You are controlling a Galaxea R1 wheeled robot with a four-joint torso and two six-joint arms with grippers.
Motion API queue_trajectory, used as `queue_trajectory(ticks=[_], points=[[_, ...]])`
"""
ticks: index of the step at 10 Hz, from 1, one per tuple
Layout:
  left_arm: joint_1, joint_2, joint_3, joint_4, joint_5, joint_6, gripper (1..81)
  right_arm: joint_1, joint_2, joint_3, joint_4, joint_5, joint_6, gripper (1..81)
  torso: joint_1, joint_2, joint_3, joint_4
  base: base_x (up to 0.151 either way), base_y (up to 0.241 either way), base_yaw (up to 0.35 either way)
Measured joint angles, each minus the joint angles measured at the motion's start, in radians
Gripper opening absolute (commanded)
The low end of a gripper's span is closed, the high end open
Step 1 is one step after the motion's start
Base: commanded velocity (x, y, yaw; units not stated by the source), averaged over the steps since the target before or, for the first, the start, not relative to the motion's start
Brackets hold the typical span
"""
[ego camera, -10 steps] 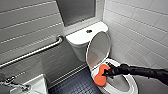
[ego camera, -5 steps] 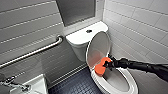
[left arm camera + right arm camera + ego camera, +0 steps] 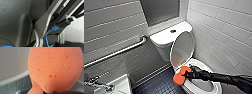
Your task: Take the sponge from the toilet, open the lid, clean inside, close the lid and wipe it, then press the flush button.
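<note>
Head view: the right gripper (image 3: 188, 74), on a black arm entering from the right, is clamped on the sponge (image 3: 181, 75). The sponge sits at the left rim of the toilet (image 3: 204, 86), just below the raised lid (image 3: 182, 48). The lid stands tilted back against the tank (image 3: 164, 40). The flush button (image 3: 173, 31) is a small dark disc on the tank top and is unobstructed.

- A metal grab bar (image 3: 119, 52) runs along the grey tiled wall to the left.
- A white sink (image 3: 122, 86) with a chrome faucet (image 3: 97, 84) occupies the lower left corner.
- The floor (image 3: 159, 85) is dark small-tile mosaic.

Right wrist view: the sponge surface is porous, orange and bulging, set against glossy white ceramic.
</note>
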Motion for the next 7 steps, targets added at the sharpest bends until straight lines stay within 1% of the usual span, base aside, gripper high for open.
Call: queue_trajectory(ticks=[2, 4, 5, 7], points=[[0.0, 0.0, 0.0, 0.0, 0.0, 0.0, 81.1, -0.037, -0.006, 0.011, 0.0, 0.05, 0.002, 1.0, 0.0, 0.0, 0.0, 0.0, 0.0, 0.0, 0.0], [0.0, 0.0, 0.0, 0.0, 0.0, 0.0, 81.1, -0.069, -0.043, 0.077, -0.005, 0.046, 0.002, 1.0, 0.0, 0.0, 0.0, 0.0, 0.0, 0.0, 0.0], [0.0, 0.0, 0.0, 0.0, 0.0, 0.0, 81.1, -0.08, -0.077, 0.12, -0.007, 0.041, 0.002, 1.0, 0.0, 0.0, 0.0, 0.0, 0.0, 0.0, 0.0], [0.0, 0.0, 0.0, 0.0, 0.0, 0.0, 81.1, -0.114, -0.182, 0.193, -0.013, 0.052, 0.002, 1.0, 0.0, 0.0, 0.0, 0.0, 0.0, 0.0, 0.0]])
